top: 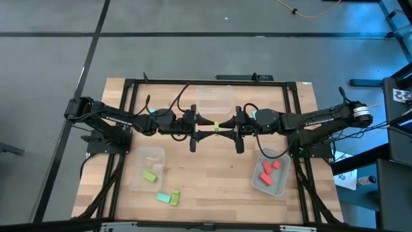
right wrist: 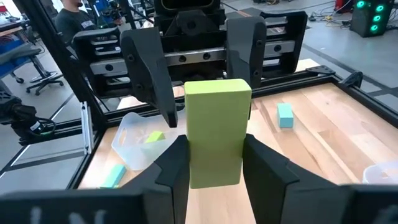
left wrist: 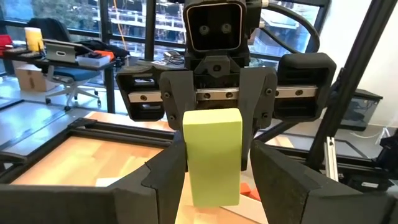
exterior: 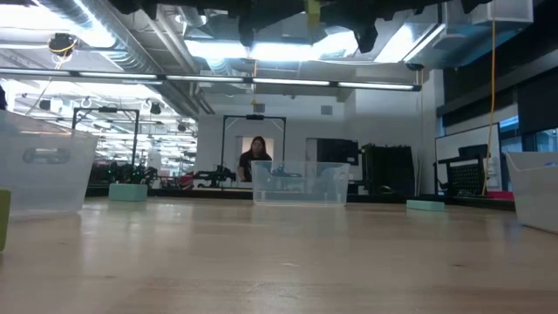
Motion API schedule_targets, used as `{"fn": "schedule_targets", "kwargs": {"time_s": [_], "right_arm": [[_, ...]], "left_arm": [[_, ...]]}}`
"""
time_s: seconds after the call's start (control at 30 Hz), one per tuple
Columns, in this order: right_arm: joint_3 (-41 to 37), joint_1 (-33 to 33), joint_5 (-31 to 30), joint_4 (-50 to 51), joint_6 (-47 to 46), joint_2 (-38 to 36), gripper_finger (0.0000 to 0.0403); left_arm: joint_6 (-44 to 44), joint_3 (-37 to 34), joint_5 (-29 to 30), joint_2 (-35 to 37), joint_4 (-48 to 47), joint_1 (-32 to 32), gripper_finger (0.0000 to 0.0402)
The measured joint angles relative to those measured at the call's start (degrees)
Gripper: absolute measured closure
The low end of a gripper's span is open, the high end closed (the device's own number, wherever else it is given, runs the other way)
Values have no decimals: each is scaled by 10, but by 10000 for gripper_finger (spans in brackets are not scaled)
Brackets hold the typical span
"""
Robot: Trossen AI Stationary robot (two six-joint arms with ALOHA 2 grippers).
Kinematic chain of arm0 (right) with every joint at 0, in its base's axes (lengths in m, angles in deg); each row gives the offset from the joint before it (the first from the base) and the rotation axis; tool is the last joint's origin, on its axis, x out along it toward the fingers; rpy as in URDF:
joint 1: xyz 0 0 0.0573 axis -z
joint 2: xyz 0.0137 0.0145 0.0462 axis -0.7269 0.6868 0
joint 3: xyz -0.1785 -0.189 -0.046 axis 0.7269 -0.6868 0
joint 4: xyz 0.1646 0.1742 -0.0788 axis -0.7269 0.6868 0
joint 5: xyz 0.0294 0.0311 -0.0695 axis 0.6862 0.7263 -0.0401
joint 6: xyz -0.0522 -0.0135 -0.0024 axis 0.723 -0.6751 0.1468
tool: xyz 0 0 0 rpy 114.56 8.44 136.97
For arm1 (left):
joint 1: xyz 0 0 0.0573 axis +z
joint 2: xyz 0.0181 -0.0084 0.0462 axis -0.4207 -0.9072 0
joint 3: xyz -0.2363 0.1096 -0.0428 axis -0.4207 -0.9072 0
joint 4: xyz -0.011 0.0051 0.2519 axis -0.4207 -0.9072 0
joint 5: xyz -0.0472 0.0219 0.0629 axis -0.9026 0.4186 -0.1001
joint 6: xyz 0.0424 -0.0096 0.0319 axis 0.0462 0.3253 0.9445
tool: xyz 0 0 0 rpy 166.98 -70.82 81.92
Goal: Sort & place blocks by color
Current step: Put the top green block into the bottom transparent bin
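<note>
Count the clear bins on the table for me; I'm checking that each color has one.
3: one clear bin at the middle of the table's back edge, one front left holding a lime block, one front right holding red blocks. None appears hidden.

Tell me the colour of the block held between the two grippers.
Lime yellow-green block; the right wrist view shows it best.

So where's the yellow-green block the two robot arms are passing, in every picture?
High view: the lime block sits mid-table between the left gripper and right gripper.
Low view: at the top edge, high above the table.
Left wrist view: centre, between dark fingers.
Right wrist view: centre, likewise.
Shared landmark: the clear bin at the back.
</note>
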Motion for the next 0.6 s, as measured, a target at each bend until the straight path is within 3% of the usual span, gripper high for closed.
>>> {"fn": "schedule_targets", "kwargs": {"time_s": [0.23,0.6], "right_arm": [[-1,0,-1,12,-5,-1,284],[-1,0,8,6,-7,0,284]], "left_arm": [[4,49,28,-42,-29,1,229],[5,81,-4,-60,-45,3,230]]}}
